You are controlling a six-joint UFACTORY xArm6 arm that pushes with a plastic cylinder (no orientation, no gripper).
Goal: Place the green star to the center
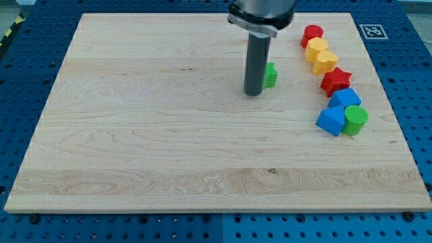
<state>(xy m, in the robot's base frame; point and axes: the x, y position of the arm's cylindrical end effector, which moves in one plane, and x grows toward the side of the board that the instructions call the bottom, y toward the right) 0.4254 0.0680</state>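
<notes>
The green star [270, 75] lies on the wooden board [169, 135], right of the board's middle and toward the view's top. The rod hides most of it, so only its right part shows. My tip [254, 93] rests on the board directly against the star's left side, slightly below it.
A column of blocks runs down the view's right: a red block [312, 34], a yellow block [316, 48], a yellow heart [326, 61], a red star [335, 82], a blue block [345, 98], a blue triangle [330, 121], a green cylinder [355, 119]. A marker tag [372, 31] sits at the top right corner.
</notes>
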